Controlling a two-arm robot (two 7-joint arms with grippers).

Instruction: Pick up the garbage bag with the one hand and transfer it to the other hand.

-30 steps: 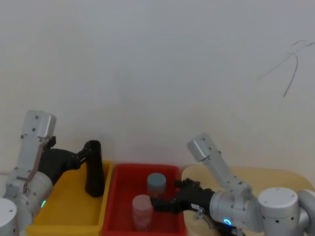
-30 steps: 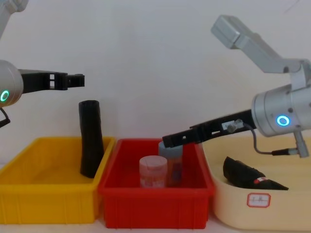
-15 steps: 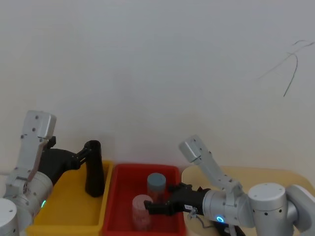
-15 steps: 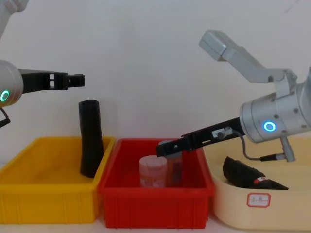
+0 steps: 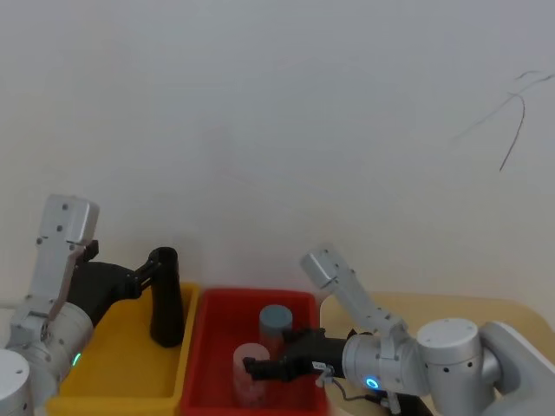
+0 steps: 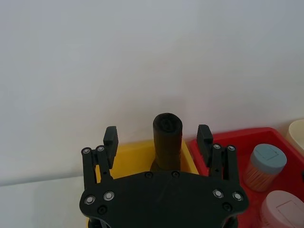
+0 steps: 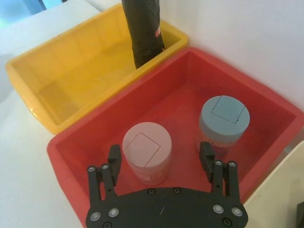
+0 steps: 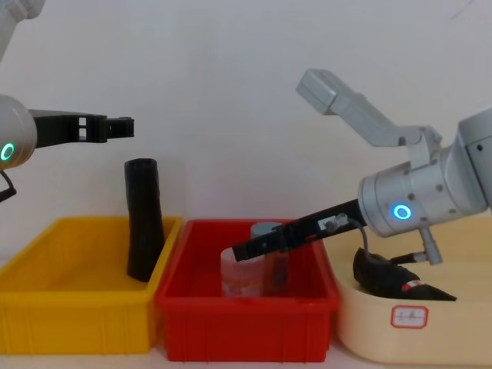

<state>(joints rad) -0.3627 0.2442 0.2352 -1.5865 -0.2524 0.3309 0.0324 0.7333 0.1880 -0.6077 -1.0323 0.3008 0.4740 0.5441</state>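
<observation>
**Figure: Both arms short of the roll, with the jars in the reaching path**

The garbage bag (image 8: 144,219) stands tilted at centre left of the chest view, in the yellow bin (image 8: 77,323), leaning on the wall it shares with the red bin (image 8: 246,327). My left gripper (image 8: 121,127), upper left, hangs above it, fingers apart and empty. My right gripper (image 8: 240,251), fingers also apart and empty, reaches low over the red bin, close to the pink jar (image 7: 146,151) and blue jar (image 7: 223,121). I judge two risks: the right fingers clipping a jar, and the left fingers nudging the leaning roll over during descent
</observation>
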